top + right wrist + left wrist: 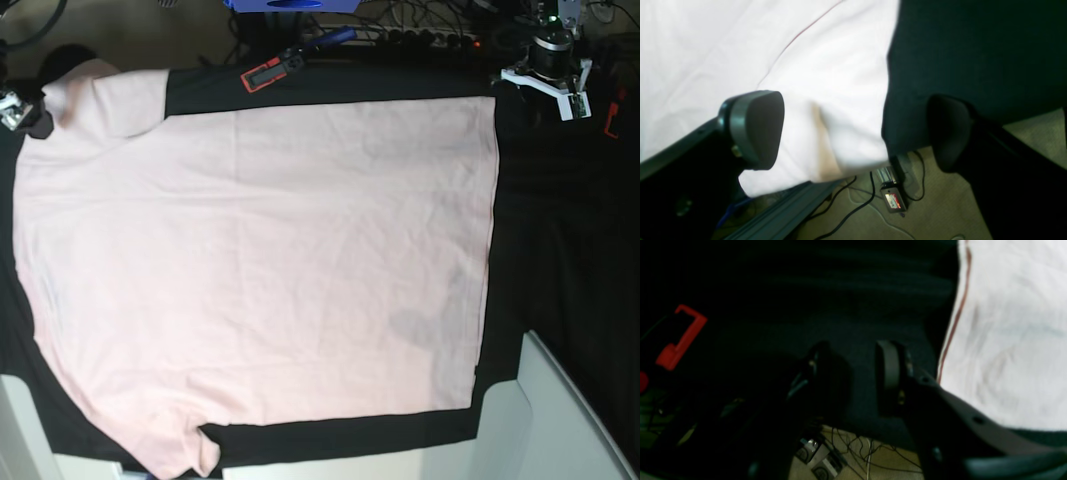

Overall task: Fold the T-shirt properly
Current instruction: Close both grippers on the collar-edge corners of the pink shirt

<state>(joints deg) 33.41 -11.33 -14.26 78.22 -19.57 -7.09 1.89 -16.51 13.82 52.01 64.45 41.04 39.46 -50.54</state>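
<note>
Still unfolded, T-shirt spread flat for folding. Right gripper gaping over one sleeve; left gripper part-spread, empty, beside far hem.

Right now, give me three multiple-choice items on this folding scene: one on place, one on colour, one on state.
1. Where does the T-shirt lie?
A. spread flat on the black cloth
B. bunched on the floor
C. held up in the air

2. The T-shirt's colour?
A. blue
B. pale pink
C. green

3. The right hand is:
A. shut on a sleeve
B. open, gripping nothing
C. out of sight

Answers: 1 A, the base view shows it laid out on the cloth; 2 B, pale pink all over; 3 B, in the right wrist view the fingers stand wide apart over the shirt's edge.
</note>
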